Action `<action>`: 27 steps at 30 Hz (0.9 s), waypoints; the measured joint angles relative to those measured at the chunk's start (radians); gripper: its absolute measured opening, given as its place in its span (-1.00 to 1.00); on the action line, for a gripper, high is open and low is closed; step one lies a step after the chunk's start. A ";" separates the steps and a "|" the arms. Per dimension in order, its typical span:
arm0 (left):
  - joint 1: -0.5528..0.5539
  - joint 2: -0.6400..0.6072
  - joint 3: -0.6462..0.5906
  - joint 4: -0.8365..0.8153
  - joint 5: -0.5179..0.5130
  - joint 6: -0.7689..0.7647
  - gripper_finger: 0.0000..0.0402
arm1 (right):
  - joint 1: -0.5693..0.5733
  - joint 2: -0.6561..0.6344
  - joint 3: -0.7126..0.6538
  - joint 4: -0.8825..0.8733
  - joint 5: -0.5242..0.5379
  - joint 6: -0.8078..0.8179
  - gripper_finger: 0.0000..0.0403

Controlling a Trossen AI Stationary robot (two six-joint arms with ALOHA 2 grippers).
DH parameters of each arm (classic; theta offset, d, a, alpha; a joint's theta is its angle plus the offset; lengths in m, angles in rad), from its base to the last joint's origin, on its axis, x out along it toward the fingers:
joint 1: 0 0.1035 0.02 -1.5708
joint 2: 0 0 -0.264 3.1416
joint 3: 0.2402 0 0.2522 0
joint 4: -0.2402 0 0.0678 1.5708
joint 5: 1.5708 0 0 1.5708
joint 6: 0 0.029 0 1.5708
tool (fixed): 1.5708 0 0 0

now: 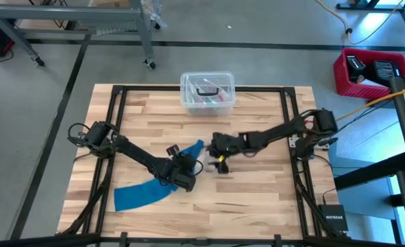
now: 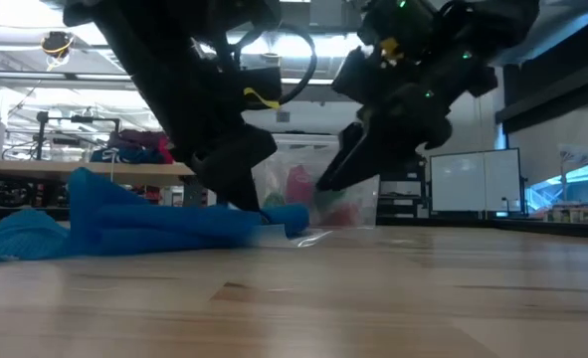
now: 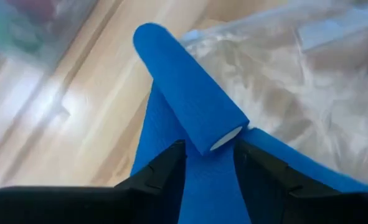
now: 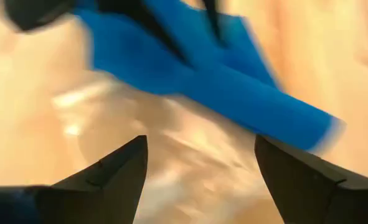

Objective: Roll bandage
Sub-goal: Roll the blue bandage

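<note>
The bandage is a bright blue band whose loose tail (image 1: 137,195) lies flat on the table's near left. Its far end is wound into a tight roll (image 3: 187,87) that lies beside a clear plastic bag (image 3: 296,81). My left gripper (image 3: 210,149) is at the roll's near end, part open and not yet closed on it. My right gripper (image 4: 199,155) hovers open just right of the roll (image 4: 264,106), raised off the table over the bag (image 4: 171,143), with nothing between its fingers. In the low view the roll (image 2: 289,219) sits low on the table between both grippers. My left gripper's two fingertips stand apart just short of the roll's near end (image 3: 224,138), where the pale core shows. The fingers come slanting down from the table's left and lie along the roll, which sticks out ahead of them. The unrolled band trails back under the fingers, slack.
A clear lidded plastic box (image 1: 207,92) with coloured items stands at the table's far middle. The table's black frame rails (image 1: 116,123) run along its left and right sides. Bare wood lies at the near right.
</note>
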 joint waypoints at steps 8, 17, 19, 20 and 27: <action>0.006 0.000 -0.001 -0.001 -0.034 0.136 -0.37 | -0.207 0.044 -0.017 0.127 -0.206 0.084 0.47; 0.022 0.017 -0.001 0.059 -0.042 0.268 -0.37 | -0.222 0.200 -0.017 0.302 -0.310 0.161 0.47; 0.022 0.018 -0.001 0.048 -0.033 0.266 -0.37 | -0.222 0.203 -0.018 0.298 -0.312 0.162 0.47; 0.022 0.017 -0.001 0.044 -0.030 0.262 -0.37 | -0.222 0.203 -0.018 0.297 -0.308 0.160 0.47; -0.005 0.012 0.014 0.034 -0.024 0.298 -0.37 | -0.223 0.203 -0.018 0.298 -0.314 0.153 0.47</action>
